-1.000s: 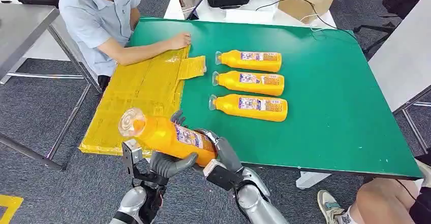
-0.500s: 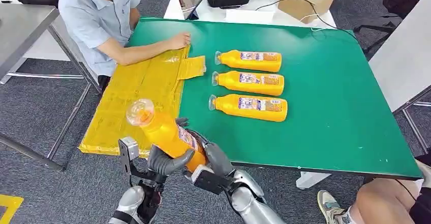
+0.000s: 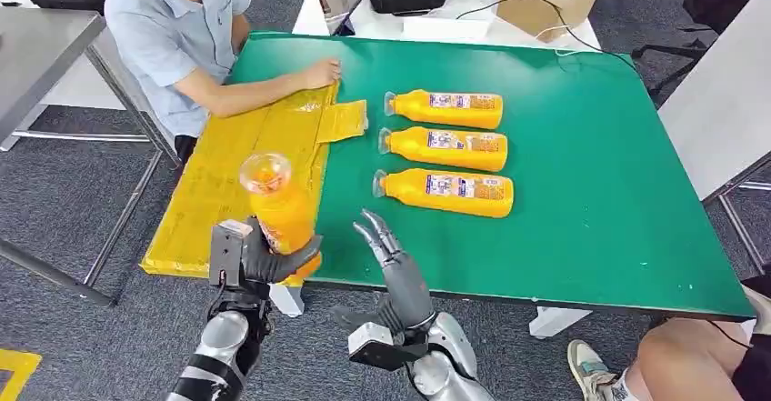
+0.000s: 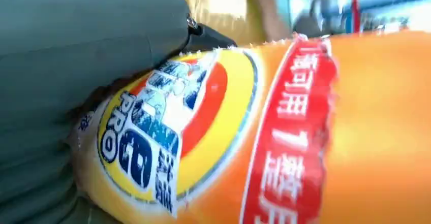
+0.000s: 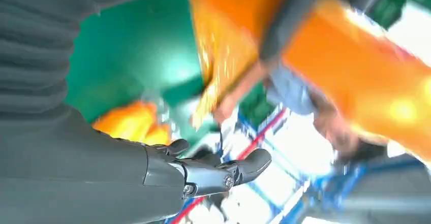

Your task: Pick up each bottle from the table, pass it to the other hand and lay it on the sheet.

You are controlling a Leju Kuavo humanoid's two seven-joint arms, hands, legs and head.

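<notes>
Bottle (image 3: 275,208) upright in my left hand (image 3: 250,257), gripped low on its body, over the near corner of the sheet (image 3: 238,174). My right hand (image 3: 389,260) empty, fingers spread, above the table (image 3: 591,174) edge. Three bottles (image 3: 445,151) lie beside the sheet.

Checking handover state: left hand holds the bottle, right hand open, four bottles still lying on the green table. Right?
Not quite. Head view shows three bottles on the table, not four. The left hand holds the fourth bottle; the right hand is open.
</notes>
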